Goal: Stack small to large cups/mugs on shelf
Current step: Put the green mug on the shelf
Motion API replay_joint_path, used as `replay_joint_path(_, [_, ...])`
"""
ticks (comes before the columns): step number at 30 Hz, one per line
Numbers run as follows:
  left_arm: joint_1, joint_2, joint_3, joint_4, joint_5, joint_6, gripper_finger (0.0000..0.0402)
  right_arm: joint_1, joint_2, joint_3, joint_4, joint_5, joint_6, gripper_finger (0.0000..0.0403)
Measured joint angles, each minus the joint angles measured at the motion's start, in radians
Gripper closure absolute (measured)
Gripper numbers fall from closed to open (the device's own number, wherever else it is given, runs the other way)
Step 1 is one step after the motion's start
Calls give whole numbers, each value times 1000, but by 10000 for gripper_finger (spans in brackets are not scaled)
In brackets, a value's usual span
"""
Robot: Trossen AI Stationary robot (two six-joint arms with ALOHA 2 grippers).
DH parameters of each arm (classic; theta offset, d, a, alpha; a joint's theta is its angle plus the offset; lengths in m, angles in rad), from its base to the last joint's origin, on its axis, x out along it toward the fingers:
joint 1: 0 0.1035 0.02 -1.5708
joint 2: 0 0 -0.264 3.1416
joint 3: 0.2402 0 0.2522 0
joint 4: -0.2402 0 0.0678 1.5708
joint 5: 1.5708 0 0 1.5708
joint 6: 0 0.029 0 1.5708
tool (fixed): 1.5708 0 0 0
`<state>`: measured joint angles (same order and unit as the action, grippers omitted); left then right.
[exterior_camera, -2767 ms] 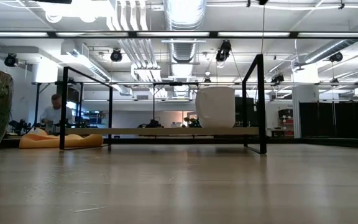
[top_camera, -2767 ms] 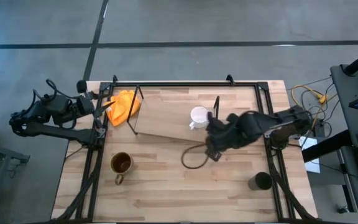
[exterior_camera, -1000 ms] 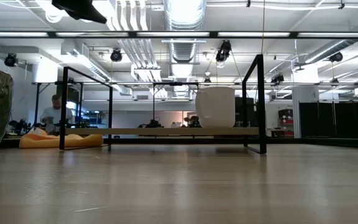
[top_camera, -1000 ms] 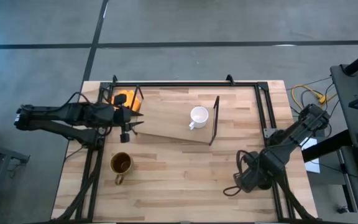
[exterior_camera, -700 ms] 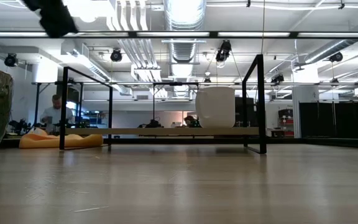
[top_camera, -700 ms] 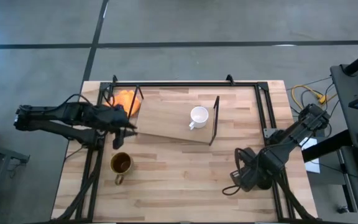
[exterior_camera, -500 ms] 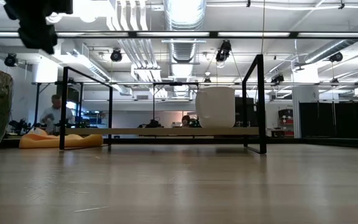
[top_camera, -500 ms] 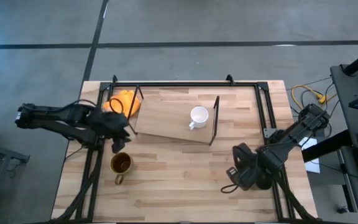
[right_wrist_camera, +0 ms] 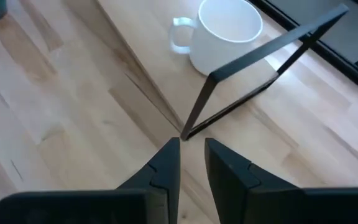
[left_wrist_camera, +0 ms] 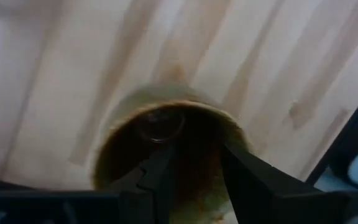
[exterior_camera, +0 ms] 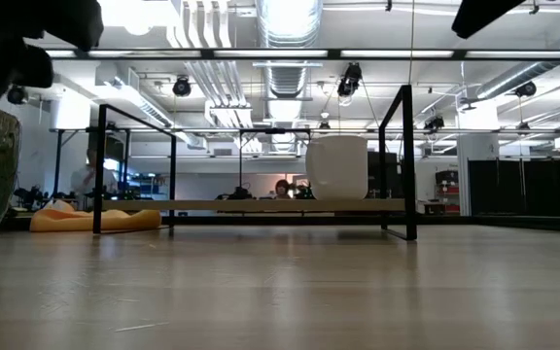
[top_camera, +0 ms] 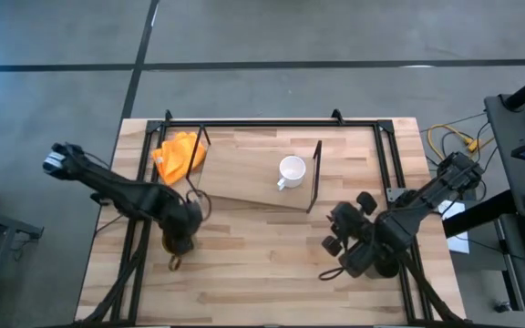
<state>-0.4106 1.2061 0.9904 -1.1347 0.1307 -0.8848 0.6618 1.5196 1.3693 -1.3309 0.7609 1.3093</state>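
Note:
The brown mug (top_camera: pixel 175 248) stands on the tabletop near the left edge, and its dark brown inside (left_wrist_camera: pixel 166 127) shows in the lower middle of the left wrist view. My left gripper (top_camera: pixel 180 230) (left_wrist_camera: pixel 194 171) hovers open right above its mouth. The small white mug (top_camera: pixel 291 169) (right_wrist_camera: pixel 225 34) (exterior_camera: pixel 336 167) stands upright on the shelf board (top_camera: pixel 244 173) beside the right wire frame. My right gripper (top_camera: pixel 340 235) (right_wrist_camera: pixel 191 152) hangs above the table off the shelf's near right corner, with a narrow gap between its fingers. The dark mug is hidden under the right arm. My left gripper points down at the brown mug's mouth, one finger (left_wrist_camera: pixel 157 177) over the hollow and the other (left_wrist_camera: pixel 244 177) over the rim's side. Whether either finger touches the mug I cannot tell.
An orange cloth (top_camera: pixel 179 153) (exterior_camera: pixel 95 220) lies at the shelf's left end. Black wire frames (top_camera: pixel 315 175) (right_wrist_camera: pixel 260 62) rise at both shelf ends. A black rail frame (top_camera: pixel 272 122) borders the table. Bare wood (top_camera: pixel 262 264) lies between the two arms.
My left gripper has swung from beside the shelf's left end and the orange cloth toward the near edge, tipped downward and come down over the brown mug. My right gripper has sunk and drawn from the shelf toward the near right corner. The mugs have stayed put.

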Motion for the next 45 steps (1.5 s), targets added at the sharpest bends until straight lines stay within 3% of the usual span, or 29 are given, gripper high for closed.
replay_joint_path(8, [-70, 106, 70, 7, -2, -76, 288, -15, 2, 0, 13, 1, -32, 335])
replay_joint_path(22, [-71, 193, 33, 1, -66, -74, 288, -15, 19, 0, 85, 1, -88, 335])
replay_joint_path(26, [-71, 209, 32, 0, -64, -14, 311, -15, 20, 0, 87, 1, -91, 335])
replay_joint_path(31, [-71, 216, 34, -3, -85, 60, 383, -15, 20, 0, 87, 1, -92, 335])
replay_joint_path(40, [-71, 213, 124, 3, -120, 147, 385, -15, 20, 0, 91, 0, -117, 335])
replay_joint_path(45, [-56, 213, 237, -9, -264, 287, 385, -15, 20, 0, 92, 1, -116, 335])
